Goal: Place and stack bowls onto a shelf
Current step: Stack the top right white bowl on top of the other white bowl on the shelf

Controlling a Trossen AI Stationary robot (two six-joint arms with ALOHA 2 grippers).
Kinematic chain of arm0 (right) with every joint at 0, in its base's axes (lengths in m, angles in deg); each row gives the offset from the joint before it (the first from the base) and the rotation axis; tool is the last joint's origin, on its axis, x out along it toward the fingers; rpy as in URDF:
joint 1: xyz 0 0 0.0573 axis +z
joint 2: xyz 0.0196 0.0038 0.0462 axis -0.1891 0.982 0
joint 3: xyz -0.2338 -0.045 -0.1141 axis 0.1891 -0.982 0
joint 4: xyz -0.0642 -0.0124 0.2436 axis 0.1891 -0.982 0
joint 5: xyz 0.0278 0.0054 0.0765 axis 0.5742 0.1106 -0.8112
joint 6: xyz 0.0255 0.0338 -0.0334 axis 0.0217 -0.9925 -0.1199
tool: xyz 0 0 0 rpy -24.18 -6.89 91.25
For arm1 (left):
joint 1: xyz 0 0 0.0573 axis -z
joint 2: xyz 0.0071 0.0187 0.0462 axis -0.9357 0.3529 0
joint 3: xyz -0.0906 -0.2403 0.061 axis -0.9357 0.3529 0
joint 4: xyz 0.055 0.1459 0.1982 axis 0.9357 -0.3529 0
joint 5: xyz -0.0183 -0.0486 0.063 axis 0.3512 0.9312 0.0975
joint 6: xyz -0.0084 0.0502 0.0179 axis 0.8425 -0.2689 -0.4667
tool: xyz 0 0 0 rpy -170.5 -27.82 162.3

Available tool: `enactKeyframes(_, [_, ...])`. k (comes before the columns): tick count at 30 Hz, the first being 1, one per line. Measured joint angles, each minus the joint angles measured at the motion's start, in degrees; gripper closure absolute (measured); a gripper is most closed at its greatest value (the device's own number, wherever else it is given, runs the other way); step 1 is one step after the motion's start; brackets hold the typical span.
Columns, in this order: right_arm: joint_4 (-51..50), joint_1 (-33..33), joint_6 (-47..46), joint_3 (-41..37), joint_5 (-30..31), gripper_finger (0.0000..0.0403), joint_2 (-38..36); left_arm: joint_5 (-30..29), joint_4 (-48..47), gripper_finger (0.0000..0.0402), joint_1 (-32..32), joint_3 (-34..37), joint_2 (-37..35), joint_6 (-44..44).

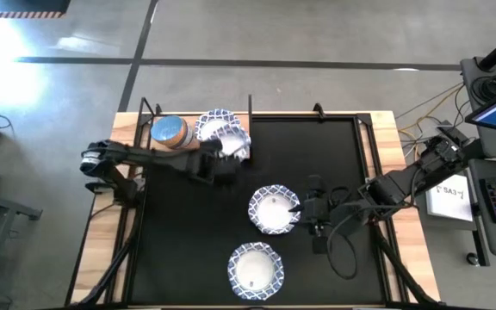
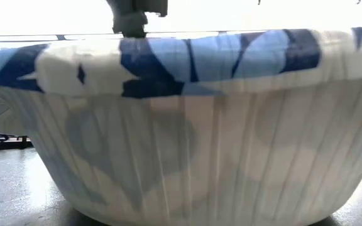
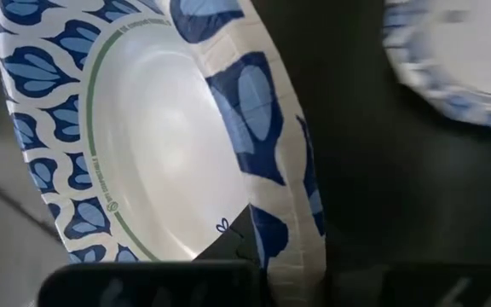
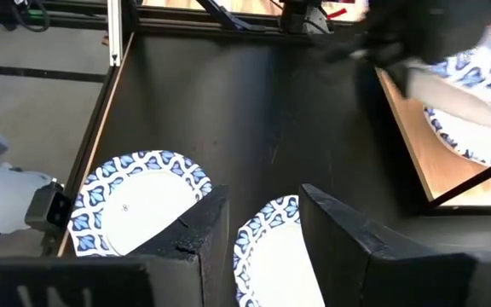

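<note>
high view, left pincer [image 1: 231,155] gripping patterned bowl [image 1: 233,139] over shelf [image 1: 158,155]

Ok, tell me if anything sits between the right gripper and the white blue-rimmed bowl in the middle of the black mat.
Nothing visible does. The right gripper is open above the rim of that white blue-rimmed bowl.

Two white bowls with blue rims [image 1: 274,209] [image 1: 254,269] are sitting upright mid-mat and nearer. A third [image 1: 229,136], tilted, is hanging over the far-left wooden shelf [image 1: 198,143] beside a stack of small bowls [image 1: 170,131].
</note>
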Motion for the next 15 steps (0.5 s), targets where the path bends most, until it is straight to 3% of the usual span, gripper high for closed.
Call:
enactKeyframes(8, [-0.86,0.0,-4.41,0.0,-0.11,0.0273,0.0,-0.06,1.47,0.04,-12.69,4.37,0.0,-0.09])
enactKeyframes(15, [-4.15,0.0,-4.4,-0.02,-0.11,0.0274,0.14,0.11,11.56,0.0396,-18.38,10.29,0.02,-1.24])
